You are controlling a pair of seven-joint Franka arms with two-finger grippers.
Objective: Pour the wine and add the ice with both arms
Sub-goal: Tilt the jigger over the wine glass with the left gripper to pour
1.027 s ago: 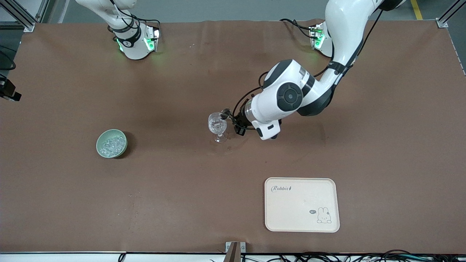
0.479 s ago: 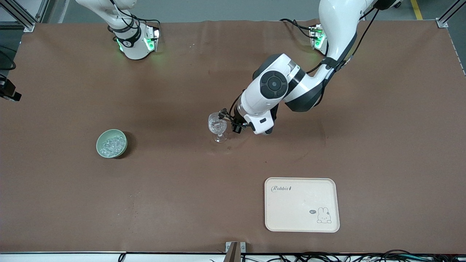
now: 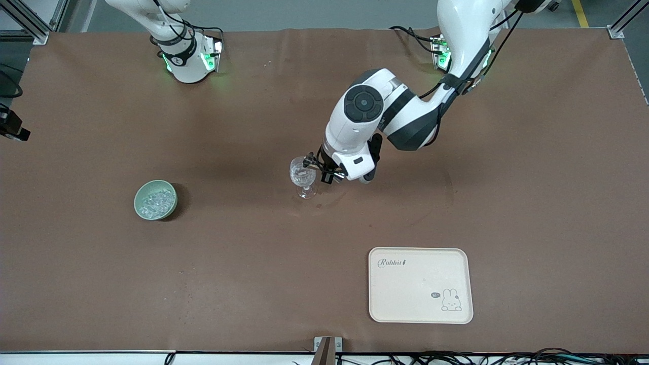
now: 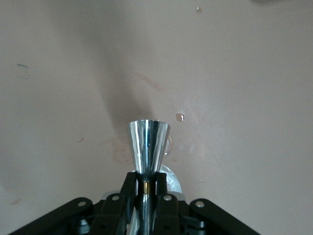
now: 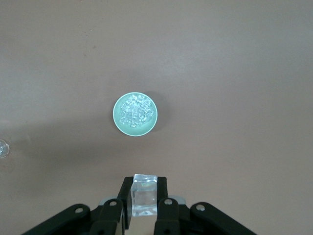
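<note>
A clear stemmed glass (image 3: 303, 177) stands mid-table. My left gripper (image 3: 317, 168) is beside its rim; in the left wrist view the gripper (image 4: 145, 182) is shut on the stem of a shiny metal cone-shaped cup (image 4: 148, 144), with the glass (image 4: 172, 180) partly hidden beneath. The ice (image 3: 154, 201) is heaped in a green bowl (image 3: 138, 195) toward the right arm's end. My right gripper (image 5: 144, 188) just shows at the far left edge of the front view; it is shut on a clear cube (image 5: 144, 199) high over the table, with the bowl (image 5: 118, 120) and its ice (image 5: 136, 111) below.
A cream tray (image 3: 420, 304) with a rabbit print lies nearer the front camera, toward the left arm's end. Small wet spots (image 4: 180, 117) mark the brown table by the glass. The glass shows at the edge of the right wrist view (image 5: 2, 148).
The left arm's wrist and elbow have swung toward the bases and turned, while its gripper has stayed at the glass rim. Glass and bowl have not moved.
</note>
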